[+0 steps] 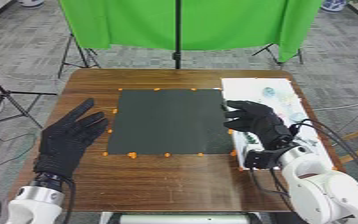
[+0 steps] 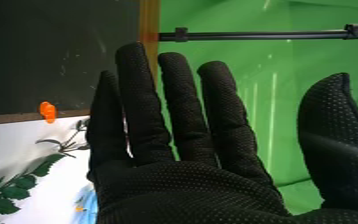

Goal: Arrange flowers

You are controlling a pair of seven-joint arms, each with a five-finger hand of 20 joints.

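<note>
Arms: 2 white arms come in from the near edge in the head view, the left arm (image 1: 35, 206) at the left corner and the right arm (image 1: 316, 187) at the right.
Left hand: the left hand (image 1: 62, 145), in a black glove, is above the left side of the table, with its relaxed fingers a little spread and its thumb apart.
Right hand: the right hand (image 1: 262, 120), also gloved in black, is above the white sheet, its fingers by the right edge of the dark mat. In the right wrist view the hand (image 2: 184, 190) has straight, slightly spread fingers, with the thumb held well away.
Table: brown wood (image 1: 171, 192), under both hands.
Mat: a dark square (image 1: 167, 125) in the middle, with small orange blobs (image 1: 132, 155) around its edges.
Sheet: white (image 1: 238, 87), along the mat's right side.
Flowers: stems lie on the sheet. The right wrist view shows a green leafy sprig (image 2: 15, 191), a thinner sprig (image 2: 66, 146) near the mat, and a blue piece (image 2: 85, 206) partly hidden by the hand. In the head view a pale blue-green piece (image 1: 269, 92) lies toward the sheet's far end.
Backdrop: a bright green cloth (image 1: 135, 25) beyond the table, with a black pole (image 1: 177, 30) in front.
Floor: grey carpet (image 1: 29, 47).
</note>
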